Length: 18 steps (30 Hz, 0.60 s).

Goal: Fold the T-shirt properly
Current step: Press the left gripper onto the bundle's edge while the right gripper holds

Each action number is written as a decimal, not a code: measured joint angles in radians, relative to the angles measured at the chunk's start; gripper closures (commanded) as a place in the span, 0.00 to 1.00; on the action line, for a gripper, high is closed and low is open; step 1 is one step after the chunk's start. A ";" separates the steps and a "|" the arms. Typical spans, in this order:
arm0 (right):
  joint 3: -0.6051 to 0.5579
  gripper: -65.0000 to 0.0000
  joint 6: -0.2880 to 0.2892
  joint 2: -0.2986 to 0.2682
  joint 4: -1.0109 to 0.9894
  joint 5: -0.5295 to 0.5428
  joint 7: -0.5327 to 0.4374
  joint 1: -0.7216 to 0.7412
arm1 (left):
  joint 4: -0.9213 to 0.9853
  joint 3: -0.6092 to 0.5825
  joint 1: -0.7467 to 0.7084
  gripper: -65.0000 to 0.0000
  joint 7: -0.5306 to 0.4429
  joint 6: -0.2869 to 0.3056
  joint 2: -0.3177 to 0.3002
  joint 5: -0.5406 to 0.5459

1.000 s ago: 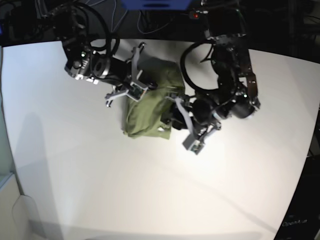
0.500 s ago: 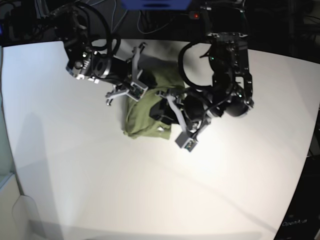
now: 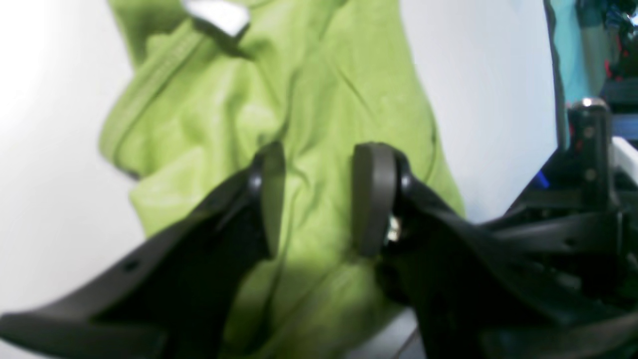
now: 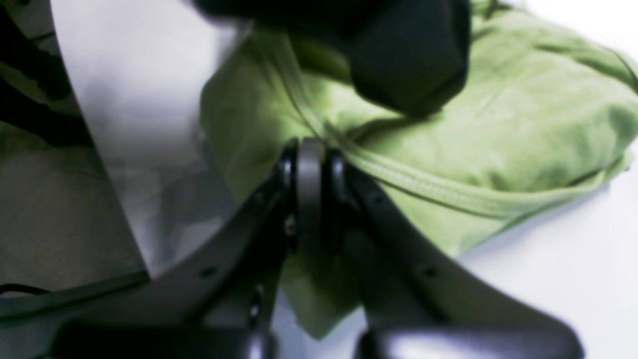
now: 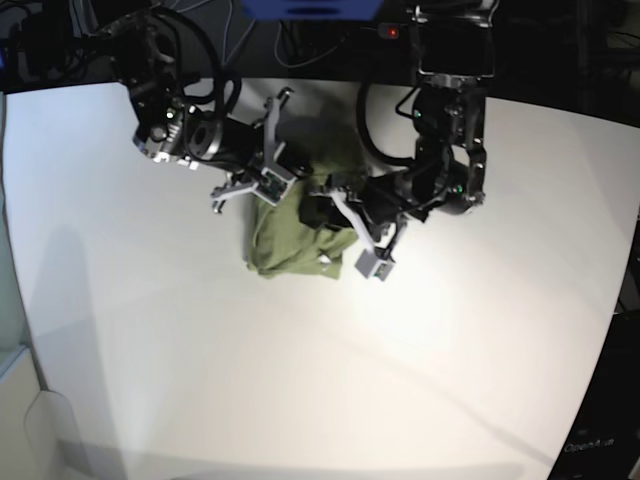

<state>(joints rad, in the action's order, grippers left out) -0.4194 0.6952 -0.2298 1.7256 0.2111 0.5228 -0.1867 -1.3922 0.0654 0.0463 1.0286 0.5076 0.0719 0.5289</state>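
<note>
The T-shirt (image 5: 283,240) lies as a bunched olive-green bundle on the white table (image 5: 300,380). In the left wrist view the T-shirt (image 3: 319,99) fills the middle, with its white tag (image 3: 219,15) at the top edge. My left gripper (image 3: 319,199) hangs open just above the cloth, and fabric shows between its pads; in the base view the left gripper (image 5: 345,228) is over the bundle's right side. My right gripper (image 4: 309,189) is shut, its tips against a stitched hem of the T-shirt (image 4: 498,124). Whether cloth is pinched there is hidden. In the base view the right gripper (image 5: 280,180) sits at the bundle's upper left edge.
A blurred black part of the other arm (image 4: 408,50) hangs over the shirt in the right wrist view. Dark equipment and cables (image 5: 330,30) line the table's far edge. White tabletop extends in front of the bundle and to both sides.
My left arm has come down a little and shifted slightly sideways, its gripper still over the bundle's right side. The right gripper and the shirt have stayed put.
</note>
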 measured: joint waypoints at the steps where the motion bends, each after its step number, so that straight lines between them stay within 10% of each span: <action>1: 0.000 1.00 0.000 0.000 0.000 0.000 0.000 0.000 | 0.020 -0.002 0.008 0.65 -0.013 0.001 0.000 -0.006; 18: -0.003 1.00 -0.004 -0.002 -0.094 0.008 -0.035 0.008 | 0.319 -0.003 0.217 0.65 -0.231 -0.007 -0.019 0.000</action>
<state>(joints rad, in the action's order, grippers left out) -0.4229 0.6914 -0.2321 1.6314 0.2195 0.4881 -0.1791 -1.0733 0.0628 0.2634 0.7979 0.5007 0.0528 0.5293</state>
